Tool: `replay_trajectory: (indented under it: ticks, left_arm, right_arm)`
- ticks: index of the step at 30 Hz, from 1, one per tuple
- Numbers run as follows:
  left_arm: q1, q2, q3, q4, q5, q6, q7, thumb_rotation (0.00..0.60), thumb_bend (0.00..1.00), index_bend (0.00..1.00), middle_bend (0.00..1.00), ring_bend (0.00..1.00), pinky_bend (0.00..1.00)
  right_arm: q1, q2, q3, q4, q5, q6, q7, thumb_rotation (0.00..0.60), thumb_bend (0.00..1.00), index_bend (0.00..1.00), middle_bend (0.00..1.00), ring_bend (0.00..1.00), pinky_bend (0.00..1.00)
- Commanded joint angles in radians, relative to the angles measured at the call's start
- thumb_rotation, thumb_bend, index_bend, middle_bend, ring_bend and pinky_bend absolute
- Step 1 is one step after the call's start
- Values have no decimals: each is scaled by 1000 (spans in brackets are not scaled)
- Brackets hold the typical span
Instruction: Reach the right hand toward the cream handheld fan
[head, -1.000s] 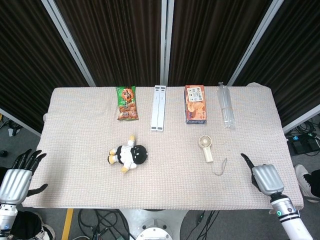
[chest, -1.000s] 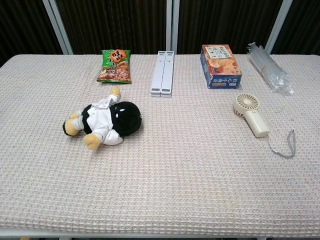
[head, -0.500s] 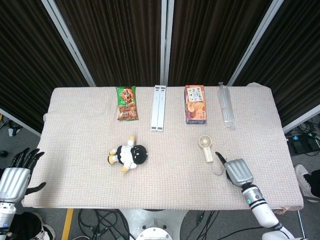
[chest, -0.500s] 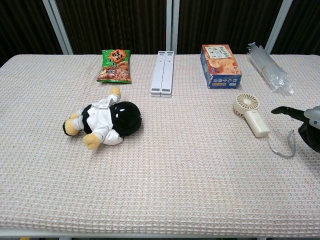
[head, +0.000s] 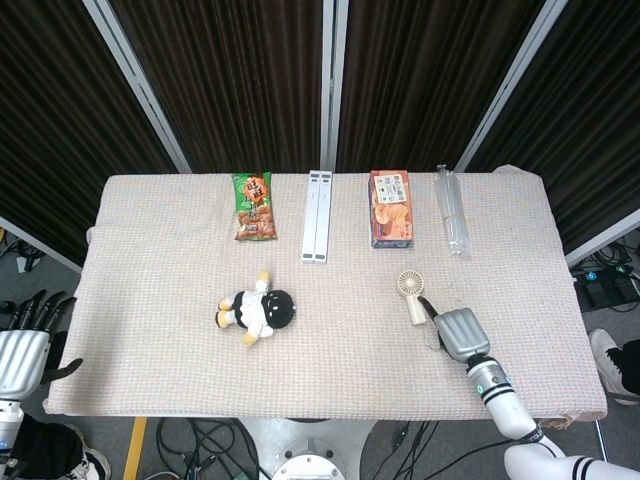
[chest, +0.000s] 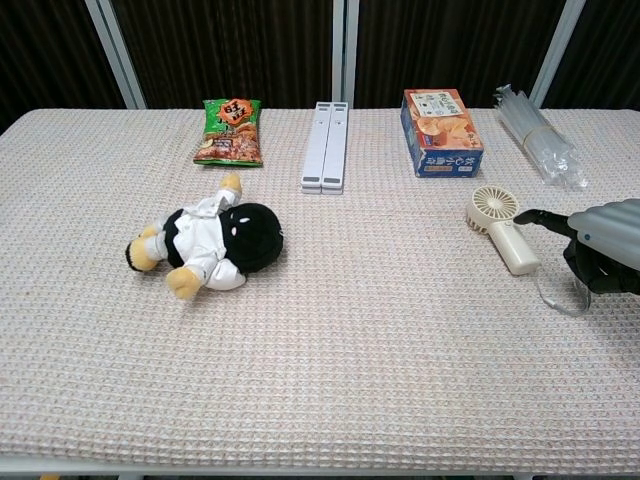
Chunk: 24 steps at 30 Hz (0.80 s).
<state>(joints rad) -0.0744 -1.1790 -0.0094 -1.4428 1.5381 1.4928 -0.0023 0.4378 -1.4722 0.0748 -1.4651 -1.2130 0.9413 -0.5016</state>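
Observation:
The cream handheld fan (head: 411, 296) (chest: 503, 229) lies flat on the cloth at centre right, round head toward the far side, handle toward me, with a thin wrist loop (chest: 563, 291) trailing from it. My right hand (head: 456, 330) (chest: 601, 246) rests just right of the handle, back upward, holding nothing. A dark thumb tip (chest: 527, 216) reaches toward the fan, and the other fingers curl down over the loop. My left hand (head: 25, 343) hangs off the table's front left corner with spread fingers, also holding nothing.
A black-and-white plush doll (head: 254, 310) lies left of centre. Along the far side sit a green snack bag (head: 253, 207), a white flat bar (head: 317, 216), an orange cracker box (head: 390, 207) and a clear plastic bundle (head: 451, 209). The beige waffle cloth (head: 330, 370) covers the table.
My right hand has travelled left and forward from the front right edge to a spot beside the fan's handle. My left hand has drifted slightly further left.

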Motion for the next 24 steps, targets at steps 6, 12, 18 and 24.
replay_trajectory:
  ticks: [6, 12, 18, 24]
  left_arm:
    - [-3, 0, -3, 3, -6, -5, -2, 600, 0, 135, 93, 0, 128]
    - [-4, -1, -3, 7, -10, -10, -4, 600, 0, 135, 92, 0, 127]
    - [-8, -4, -1, 6, -7, -16, -6, 600, 0, 135, 93, 0, 128]
    - [-10, -4, -3, 4, -7, -14, -8, 600, 0, 135, 92, 0, 128]
  right_arm:
    - [21, -17, -5, 5, 31, -5, -21, 600, 1000, 0, 772, 713, 652]
    - [28, -24, -17, 11, 47, -1, -30, 600, 1000, 0, 772, 713, 652]
    - [35, -22, -24, 10, 63, -4, -36, 600, 1000, 0, 772, 713, 652]
    - [49, -19, -29, 7, 97, -15, -59, 600, 1000, 0, 772, 713, 652]
